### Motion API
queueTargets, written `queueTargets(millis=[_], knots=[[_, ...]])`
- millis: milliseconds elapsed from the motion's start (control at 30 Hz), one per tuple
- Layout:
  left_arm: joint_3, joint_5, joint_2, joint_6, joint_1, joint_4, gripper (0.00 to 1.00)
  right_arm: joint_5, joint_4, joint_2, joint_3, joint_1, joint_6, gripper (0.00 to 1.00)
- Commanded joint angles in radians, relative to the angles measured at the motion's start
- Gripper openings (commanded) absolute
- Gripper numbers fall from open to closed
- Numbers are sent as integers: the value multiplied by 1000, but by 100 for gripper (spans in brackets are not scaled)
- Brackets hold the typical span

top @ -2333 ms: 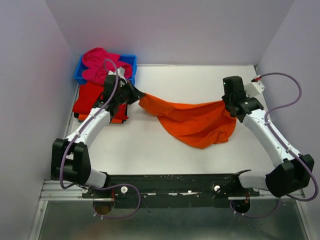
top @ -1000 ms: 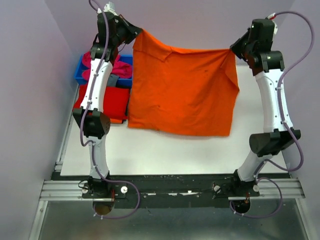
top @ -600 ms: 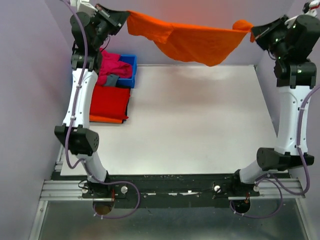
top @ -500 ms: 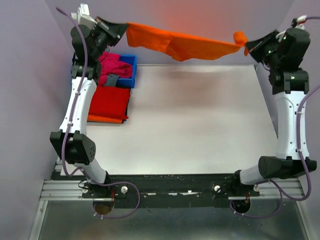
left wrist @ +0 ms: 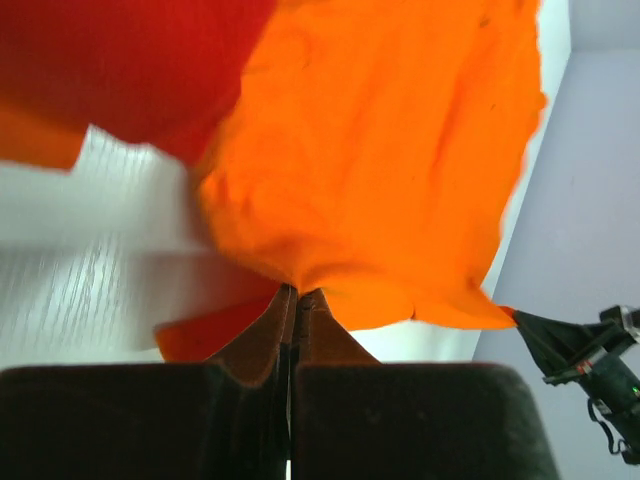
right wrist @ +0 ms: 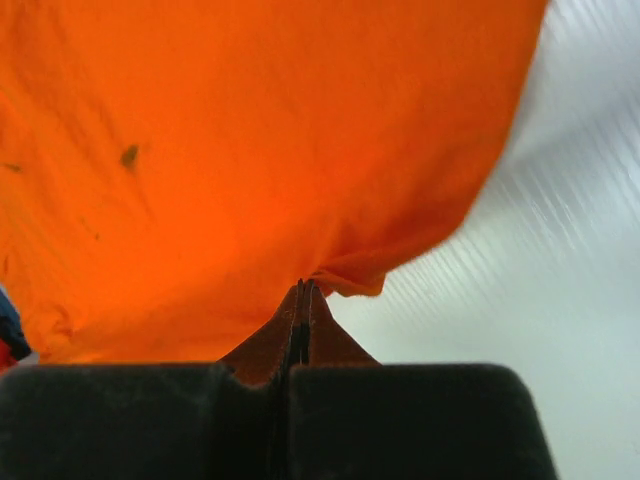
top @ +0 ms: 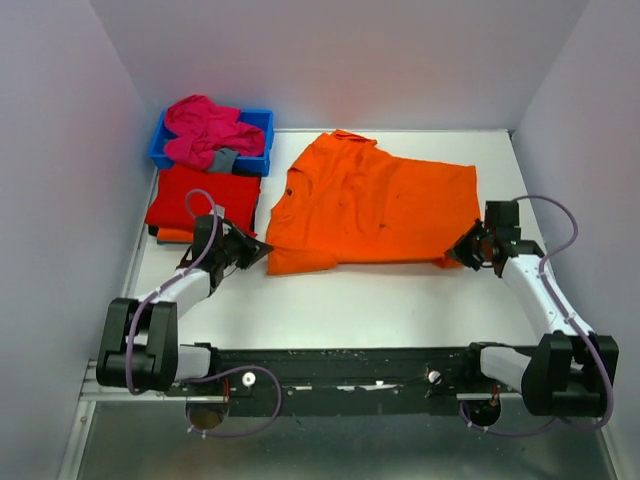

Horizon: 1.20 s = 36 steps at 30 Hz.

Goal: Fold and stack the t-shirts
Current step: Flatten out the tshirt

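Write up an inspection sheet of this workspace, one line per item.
Surface: white table, no stains seen.
Job's things: orange shirt spread flat mid-table, with a few small dark specks; red shirt folded at the left edge; pink shirt bunched in the blue bin.
Clutter: grey cloth in the bin against the pink shirt.
Tools: left tool shut on the orange shirt's near left corner; right tool shut on its near right corner.
Cables: purple cable loops off each arm; none seen caught on cloth.
Surroundings: pale walls on three sides; nothing else seen.
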Motion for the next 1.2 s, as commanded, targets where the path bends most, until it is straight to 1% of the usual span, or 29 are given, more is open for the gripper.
queueTargets(millis=[0,100,200,300,400,500,633,667,700,733,767,800,867,1033,1167], knots=[[-116,38,-139,48,0,135,0,-18,86,-109,-167,-9,16,1],[-150,53,-179,62,-1,105,0,-19,84,-175,-242,-9,13,1],[-152,66,-210,79,0,56,0,-21,95,-199,-273,-9,-10,5],[-136,78,-250,82,0,17,0,-7,92,-167,-235,-7,-43,5],[-113,29,-281,93,0,-18,0,-29,113,-107,-192,-4,-70,4],[-52,27,-221,97,0,-15,0,-61,133,-18,-134,13,-102,1],[-3,52,-105,47,0,78,0,-36,113,91,-40,47,-110,2],[3,52,-80,30,0,109,0,-26,112,116,-23,48,-106,4],[16,53,-54,19,0,135,0,-20,112,137,-5,48,-105,10],[31,52,-29,16,0,143,0,-23,110,157,7,48,-109,27],[46,52,-11,10,-1,148,0,-29,112,183,24,71,-117,53],[60,55,11,4,-1,158,0,-39,113,191,32,74,-128,71],[75,64,46,-10,-1,183,0,-39,113,168,26,80,-133,73],[108,52,97,-32,-3,224,0,16,87,45,-66,103,-140,73],[131,49,114,-32,-1,227,0,60,49,-27,-134,149,-146,70]])
